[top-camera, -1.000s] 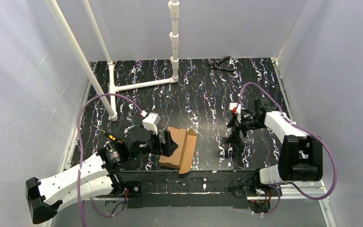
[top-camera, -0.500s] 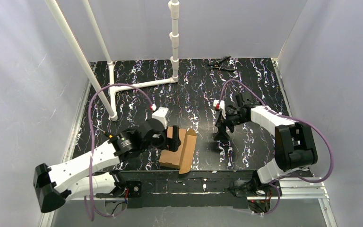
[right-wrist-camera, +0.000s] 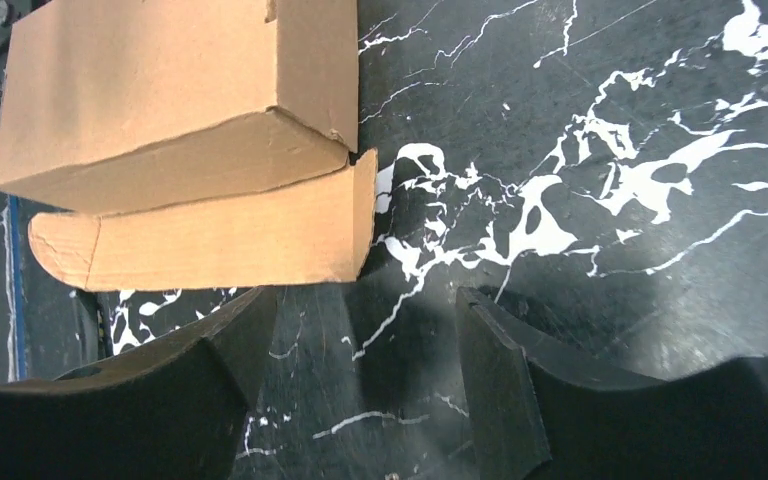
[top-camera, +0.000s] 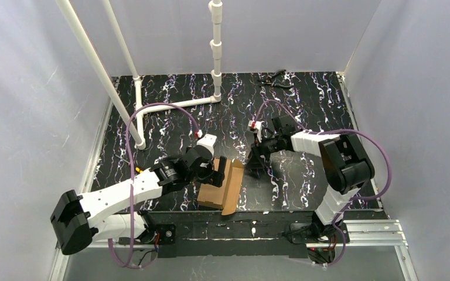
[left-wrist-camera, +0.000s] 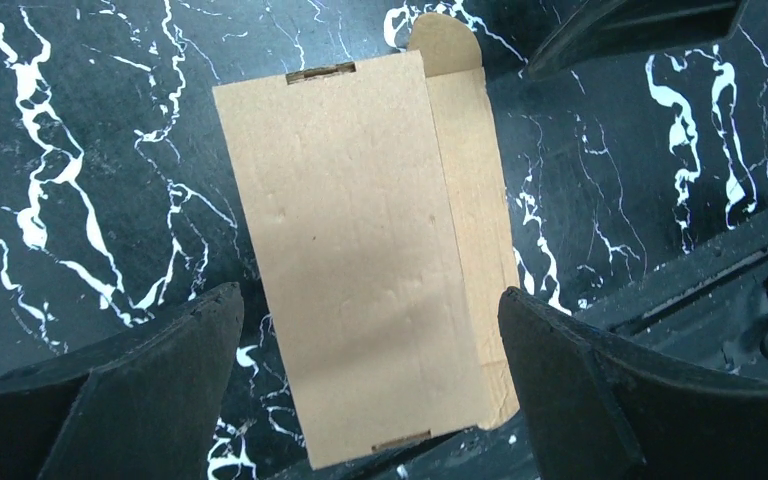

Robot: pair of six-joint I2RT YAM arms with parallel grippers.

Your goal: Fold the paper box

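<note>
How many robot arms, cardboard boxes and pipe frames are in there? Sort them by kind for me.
White-and-black robot arms: 2
Brown cardboard box: 1
White plastic pipe frame: 1
Total: 4

Top view: left gripper (top-camera: 215, 172) hides the far-left corner of the box (top-camera: 221, 196), dark item (top-camera: 275, 78) at the far edge too small to ID; right wrist view crops the box's top, both wrist views cut the fingers (left-wrist-camera: 130, 400) off at the bottom.
</note>
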